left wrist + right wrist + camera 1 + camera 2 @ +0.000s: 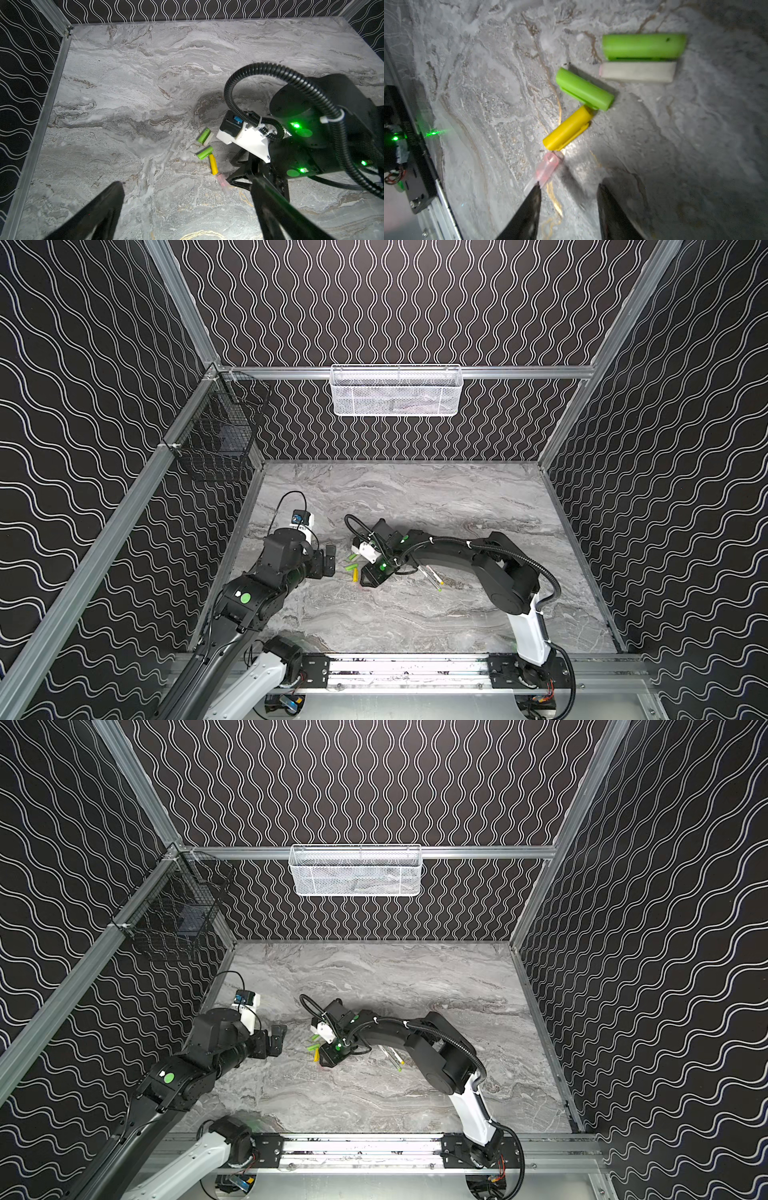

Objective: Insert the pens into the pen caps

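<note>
The pen caps lie in a loose cluster on the grey marble table, near its middle. One lime green cap lies side by side with a pale whitish cap, touching it. The second lime green cap lies slanted just beside them, and the yellow cap touches it near one end. Just past the yellow cap's other end lies a translucent pink piece, blurred; I think it is the pink end of a pen, but I cannot be sure. It touches the tip of one finger of my right hand, which is low at the table, fingers partly spread with nothing between them. The white-barrelled pens lie close together to the right of that hand in both top views, partly under my right arm, apart from the caps. My left hand hovers to the left of the cluster, spread wide and empty, its fingers pointing toward the caps.
</note>
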Motion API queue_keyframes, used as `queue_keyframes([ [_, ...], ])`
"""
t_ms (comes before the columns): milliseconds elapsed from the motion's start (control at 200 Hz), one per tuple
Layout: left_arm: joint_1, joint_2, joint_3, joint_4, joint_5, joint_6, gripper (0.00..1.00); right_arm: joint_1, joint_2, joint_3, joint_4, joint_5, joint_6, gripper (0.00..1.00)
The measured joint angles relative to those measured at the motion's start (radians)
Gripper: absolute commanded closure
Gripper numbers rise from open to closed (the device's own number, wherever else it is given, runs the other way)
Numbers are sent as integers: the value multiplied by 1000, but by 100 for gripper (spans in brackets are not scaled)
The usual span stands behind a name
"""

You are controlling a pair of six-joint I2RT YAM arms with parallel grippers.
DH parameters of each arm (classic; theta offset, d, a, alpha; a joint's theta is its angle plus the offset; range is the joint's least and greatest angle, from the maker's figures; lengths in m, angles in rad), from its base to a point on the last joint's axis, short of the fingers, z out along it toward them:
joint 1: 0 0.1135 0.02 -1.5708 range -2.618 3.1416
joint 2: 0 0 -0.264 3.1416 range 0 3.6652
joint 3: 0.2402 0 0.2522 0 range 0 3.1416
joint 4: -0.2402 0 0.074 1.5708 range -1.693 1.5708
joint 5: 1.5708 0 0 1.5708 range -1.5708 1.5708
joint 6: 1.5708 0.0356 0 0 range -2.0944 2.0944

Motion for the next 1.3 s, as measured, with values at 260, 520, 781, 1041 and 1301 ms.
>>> queue_keyframes([
  [260, 13, -13, 0, 0, -5, -6, 1, 16, -3, -6, 40, 32, 39, 41],
  [520, 39, -91, 0, -10, -86, -26, 1, 44, 2, 7, 56, 107, 78, 34],
  [781, 52, -151, -5, -16, -150, -47, 1, 80, 40, 60, 48, 269, 110, 33],
  [1041, 55, -148, -5, -17, -158, -47, 1, 84, 32, 35, 60, 375, 109, 34],
  [1301, 60, -147, -5, -17, -158, -47, 1, 84, 19, 8, 60, 438, 93, 35],
])
